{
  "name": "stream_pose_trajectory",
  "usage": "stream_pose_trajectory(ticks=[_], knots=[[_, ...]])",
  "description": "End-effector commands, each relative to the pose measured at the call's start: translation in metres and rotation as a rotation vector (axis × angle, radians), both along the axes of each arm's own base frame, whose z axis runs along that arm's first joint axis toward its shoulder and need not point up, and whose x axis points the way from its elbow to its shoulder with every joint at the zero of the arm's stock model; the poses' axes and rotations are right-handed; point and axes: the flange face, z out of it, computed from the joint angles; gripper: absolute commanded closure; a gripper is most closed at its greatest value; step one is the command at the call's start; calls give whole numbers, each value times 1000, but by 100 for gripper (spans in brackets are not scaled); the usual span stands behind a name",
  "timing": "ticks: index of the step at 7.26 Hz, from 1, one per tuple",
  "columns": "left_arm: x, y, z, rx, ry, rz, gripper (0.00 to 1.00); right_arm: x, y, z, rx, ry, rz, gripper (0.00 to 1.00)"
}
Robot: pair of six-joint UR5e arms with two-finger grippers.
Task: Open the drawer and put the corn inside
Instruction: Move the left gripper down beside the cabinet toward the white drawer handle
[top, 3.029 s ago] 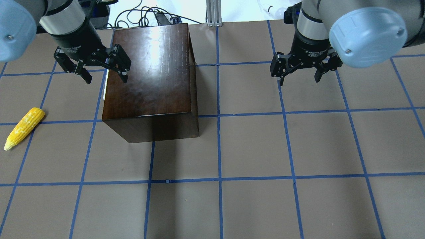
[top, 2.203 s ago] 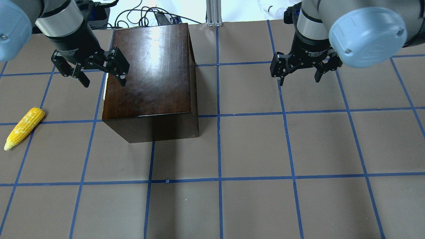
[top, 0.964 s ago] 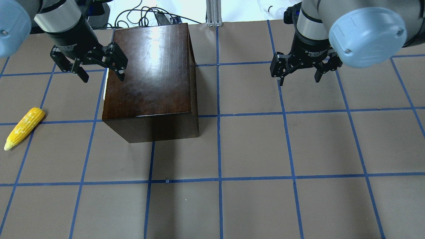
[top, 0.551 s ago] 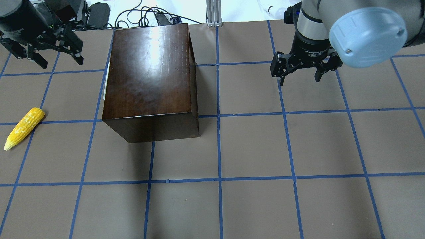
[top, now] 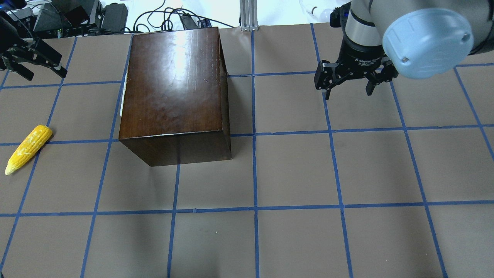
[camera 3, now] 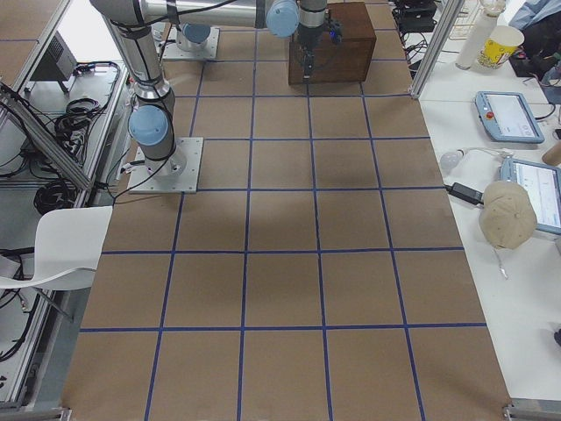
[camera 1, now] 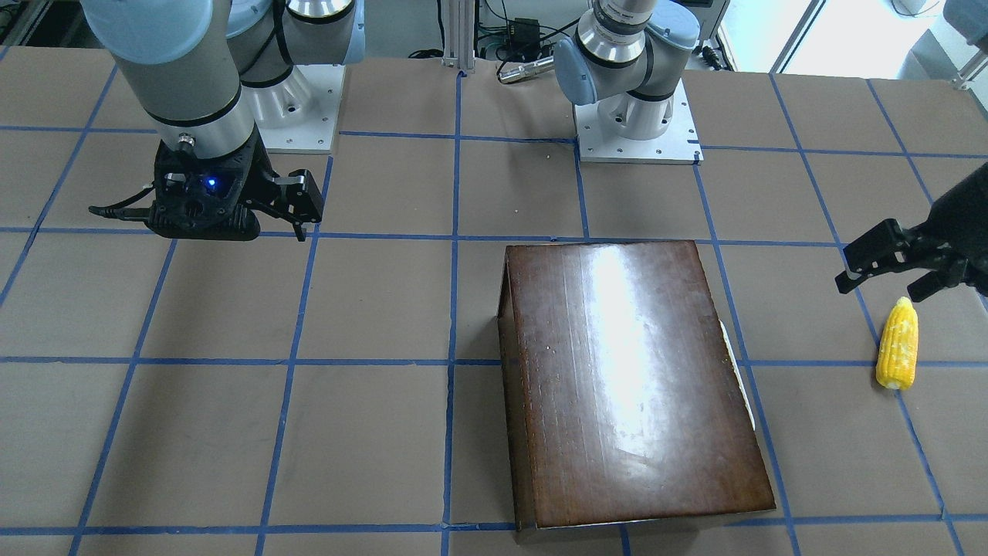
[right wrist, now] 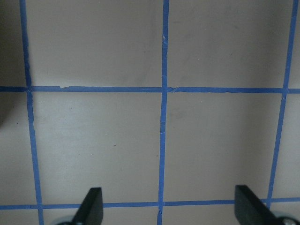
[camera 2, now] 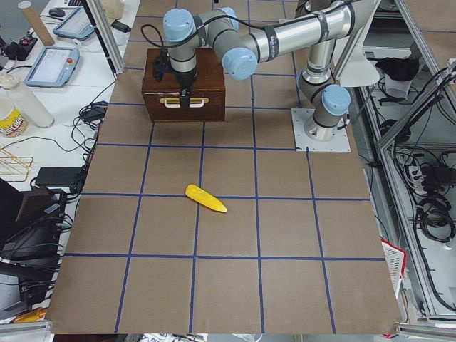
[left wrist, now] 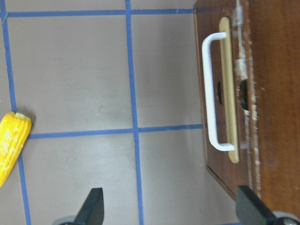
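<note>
The glossy dark-brown box stands left of the table's middle; it also shows in the front view. The drawer sits shut in the box's left face, with a white handle. The corn lies on the table left of the box, also in the front view and at the left wrist view's edge. My left gripper is open and empty, at the far left, apart from box and corn. My right gripper is open and empty, right of the box.
Blue tape lines grid the brown table top. Cables and electronics and an aluminium post lie beyond the far edge. The two arm bases stand at the robot's side.
My left gripper has moved from the box's left edge out to the far left of the table, still open. Box, corn and right gripper have not moved.
</note>
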Motion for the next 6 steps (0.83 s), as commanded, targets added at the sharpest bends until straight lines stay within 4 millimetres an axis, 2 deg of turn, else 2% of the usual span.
stream_pose_trajectory(ticks=[1,3,4,6], knots=[[6,-28,-54,7,106,5,0,0,0,0,1,0,0,0],[2,-36,-91,3,162,6,0,0,0,-1,3,-1,0,0],[-1,-39,-103,-2,192,3,0,0,0,0,2,-1,0,0],[-19,-50,-120,-18,251,-16,0,0,0,0,2,-1,0,0]])
